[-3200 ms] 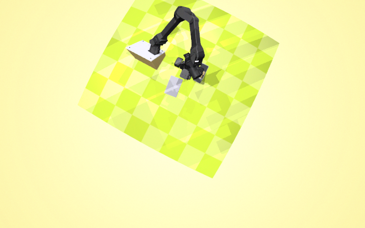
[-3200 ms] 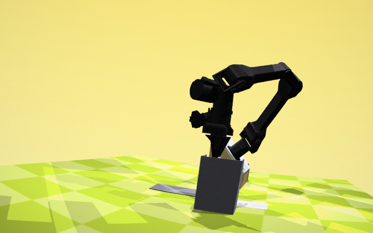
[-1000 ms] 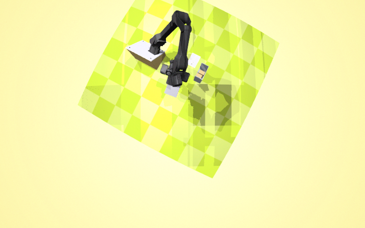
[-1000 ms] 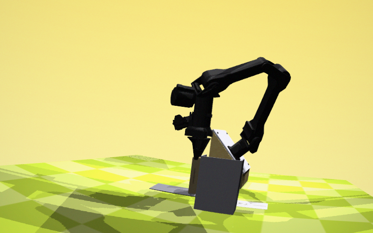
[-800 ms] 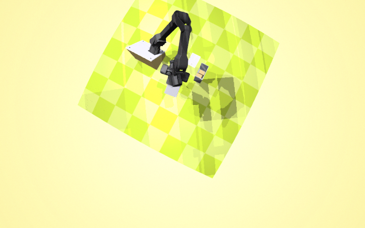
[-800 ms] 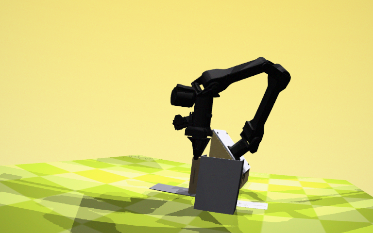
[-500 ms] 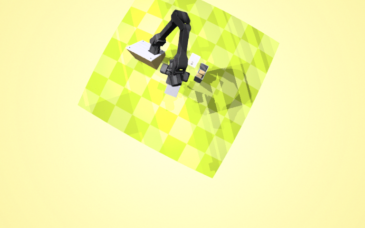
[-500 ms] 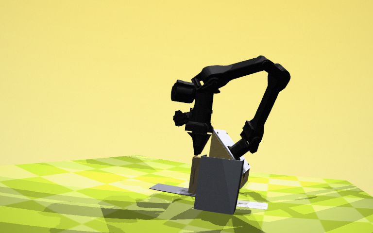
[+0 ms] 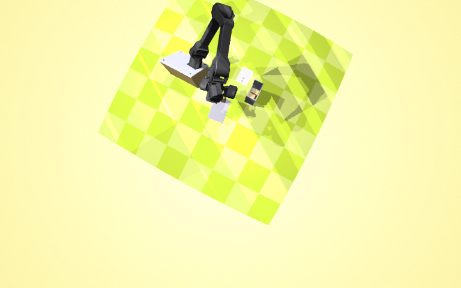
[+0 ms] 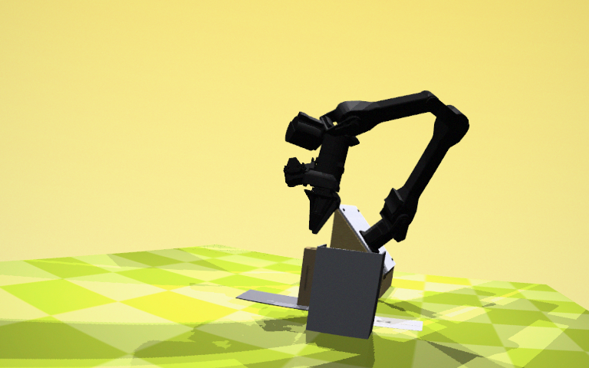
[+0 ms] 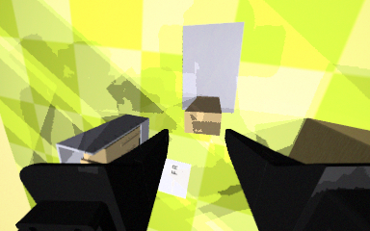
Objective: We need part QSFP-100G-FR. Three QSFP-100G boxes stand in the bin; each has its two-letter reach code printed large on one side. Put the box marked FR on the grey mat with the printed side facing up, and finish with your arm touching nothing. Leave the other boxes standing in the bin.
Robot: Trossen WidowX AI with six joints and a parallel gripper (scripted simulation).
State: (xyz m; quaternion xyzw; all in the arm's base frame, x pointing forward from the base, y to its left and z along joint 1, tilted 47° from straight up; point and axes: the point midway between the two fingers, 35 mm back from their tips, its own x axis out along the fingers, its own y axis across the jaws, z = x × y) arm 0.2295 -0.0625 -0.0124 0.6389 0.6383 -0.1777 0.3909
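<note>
Nearest the exterior camera, the dark bin [image 9: 259,84] [image 10: 345,293] [image 11: 103,136] has two boxes [image 9: 253,93] [image 11: 116,146] in it. Beyond it, a tan box [image 10: 306,277] [image 11: 202,121], code unreadable, stands upright at the edge of the grey mat [image 9: 218,113] [image 10: 264,297] [image 11: 212,63]; the gripper [image 9: 214,93] [image 10: 313,231] [image 11: 197,134] is above, jaws parted, nothing held.

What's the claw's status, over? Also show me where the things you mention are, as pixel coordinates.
Black claw [image 9: 221,98] [image 10: 313,231] [image 11: 197,134] open, empty. Brown cardboard box [image 10: 306,277] [image 11: 203,122] upright at grey mat's [image 9: 218,112] [image 10: 269,297] [image 11: 212,63] edge. Its printed side unseen.
</note>
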